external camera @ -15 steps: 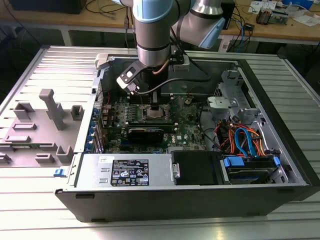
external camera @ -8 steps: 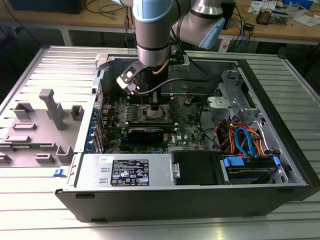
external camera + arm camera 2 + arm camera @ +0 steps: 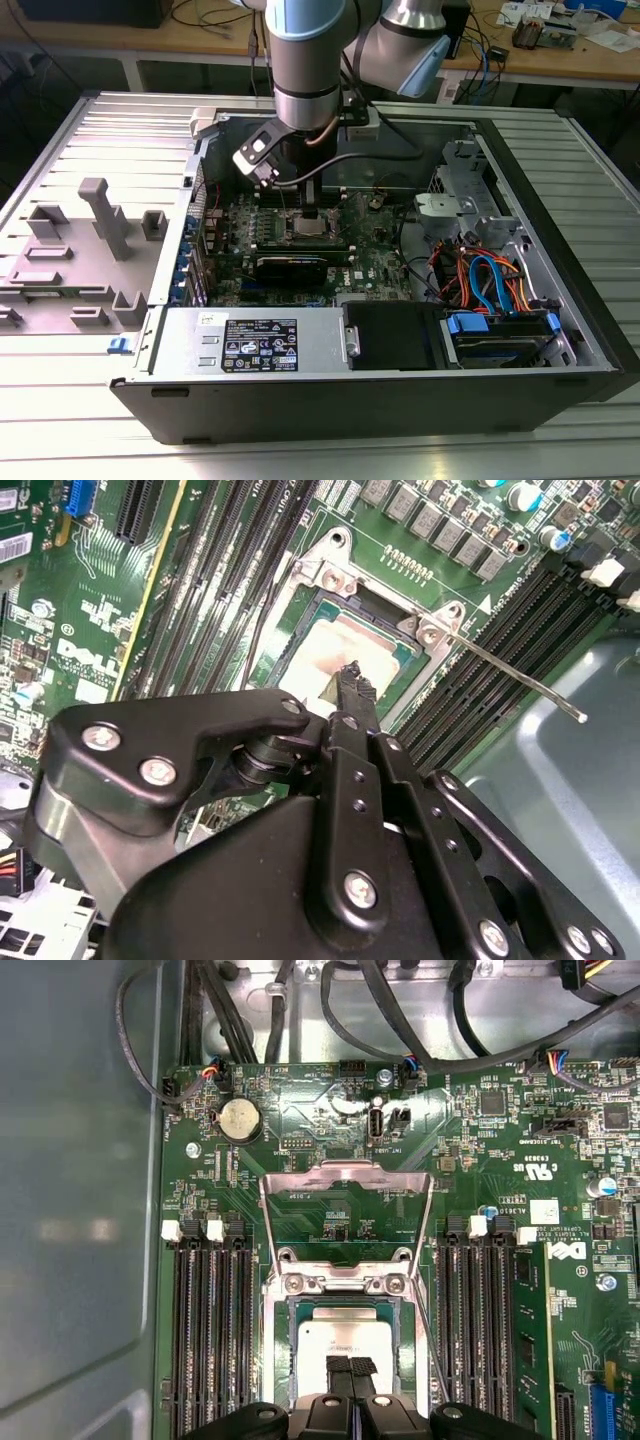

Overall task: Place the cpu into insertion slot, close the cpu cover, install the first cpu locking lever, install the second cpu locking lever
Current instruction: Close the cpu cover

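While the arm reaches down into the open dark metal computer case (image 3: 400,400), its black gripper (image 3: 352,1370) sits directly over the insertion slot (image 3: 345,1282), the square socket with a silvery metal rim set in green circuit board. The cpu (image 3: 330,1338), a small flat square chip with a pale silver top, lies inside that slot, flat, metal face up. In the first wrist view the two fingertips (image 3: 340,1368) look pressed together with nothing between them, right at the chip's top. Whether they touch it I cannot tell.

From where I stand, the placing step looks as good as finished, since the chip sits in the slot and the cover is not yet down. The cpu cover (image 3: 345,1170), a thin silvery square frame with a large window, stands swung open from the slot's rim on the side away from the gripper. A thin silver wire locking lever (image 3: 510,673) slants up from one corner of the slot, over the long black memory slots (image 3: 500,620) beside it.

Being square, the chip has no real long axis; its edges run in line with the slot's rim.

Closing the cover would, I judge, call for lifting the fingertips clear of the chip. The frame's free edge would then have to be tipped over its hinge so it drops squarely onto the slot without nudging the chip.
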### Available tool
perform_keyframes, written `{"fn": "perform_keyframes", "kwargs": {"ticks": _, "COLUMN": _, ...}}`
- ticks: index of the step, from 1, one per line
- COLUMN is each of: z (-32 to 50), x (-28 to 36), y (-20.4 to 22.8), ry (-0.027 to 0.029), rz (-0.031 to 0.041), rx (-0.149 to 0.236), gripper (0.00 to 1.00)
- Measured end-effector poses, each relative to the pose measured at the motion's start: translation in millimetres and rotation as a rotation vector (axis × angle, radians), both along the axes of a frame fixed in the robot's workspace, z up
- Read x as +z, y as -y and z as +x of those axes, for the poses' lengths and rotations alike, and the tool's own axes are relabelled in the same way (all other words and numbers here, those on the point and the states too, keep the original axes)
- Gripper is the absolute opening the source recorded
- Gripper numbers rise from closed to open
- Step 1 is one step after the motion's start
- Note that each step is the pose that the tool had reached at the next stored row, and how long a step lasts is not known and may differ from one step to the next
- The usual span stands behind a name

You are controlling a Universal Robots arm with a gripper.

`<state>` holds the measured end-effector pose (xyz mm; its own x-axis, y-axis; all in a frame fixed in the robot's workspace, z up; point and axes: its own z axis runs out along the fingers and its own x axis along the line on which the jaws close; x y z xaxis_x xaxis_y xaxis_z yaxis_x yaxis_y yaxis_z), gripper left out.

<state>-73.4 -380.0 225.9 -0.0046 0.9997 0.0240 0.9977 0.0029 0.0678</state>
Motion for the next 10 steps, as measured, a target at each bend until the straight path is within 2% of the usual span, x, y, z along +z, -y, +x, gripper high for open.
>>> {"fn": "perform_keyframes", "kwargs": {"ticks": 2, "z": 0.0, "x": 1.9, "y": 0.0, "ry": 0.0, "rz": -0.0001, "rx": 0.0, "gripper": 0.11}}
{"fn": "perform_keyframes", "kwargs": {"ticks": 10, "z": 0.0, "x": 2.9, "y": 0.0, "ry": -0.0001, "rz": -0.0002, "rx": 0.0, "gripper": 0.11}}
